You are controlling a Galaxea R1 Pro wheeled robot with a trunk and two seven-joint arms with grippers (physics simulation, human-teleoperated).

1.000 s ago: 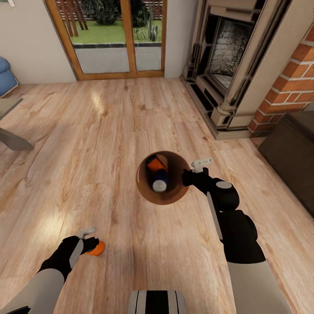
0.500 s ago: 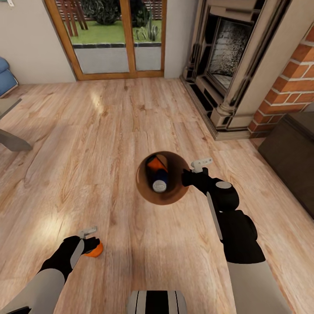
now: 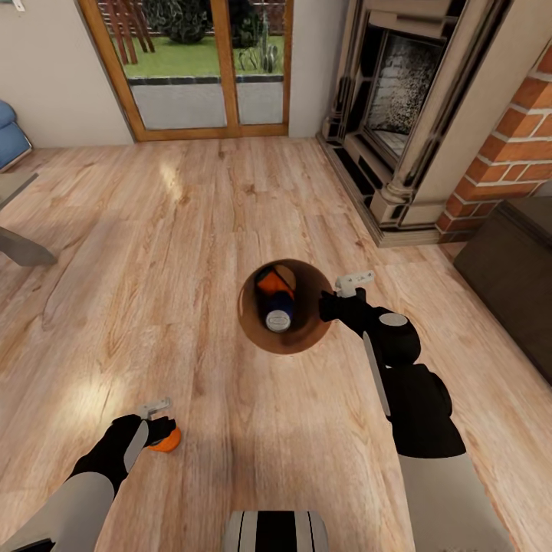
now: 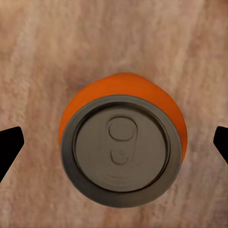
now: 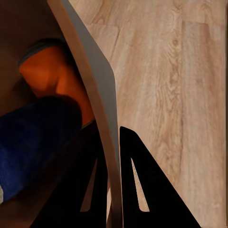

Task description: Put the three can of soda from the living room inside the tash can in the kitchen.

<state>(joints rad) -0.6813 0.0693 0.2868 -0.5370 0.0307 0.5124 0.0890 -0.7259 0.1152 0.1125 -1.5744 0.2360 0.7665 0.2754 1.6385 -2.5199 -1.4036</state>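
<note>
The tash can shows its glossy brown inside in the middle of the wood floor of the living room. Two cans of soda lie in it, one orange, one with a dark blue part. My right gripper is shut on the bin's right rim; in the right wrist view its fingers pinch the thin wall, beside the orange can and the blue one. A third can of soda stands upright on the floor. My left gripper hovers open right over its silver top.
A carved stone fireplace and a brick chimney stand at the right, with a dark low cabinet in front. Wood-framed glass doors are at the back, a blue sofa and a table edge at the left.
The tash can and my right gripper on its rim have shifted slightly away from me. The left gripper and the can of soda under it have stayed put.
</note>
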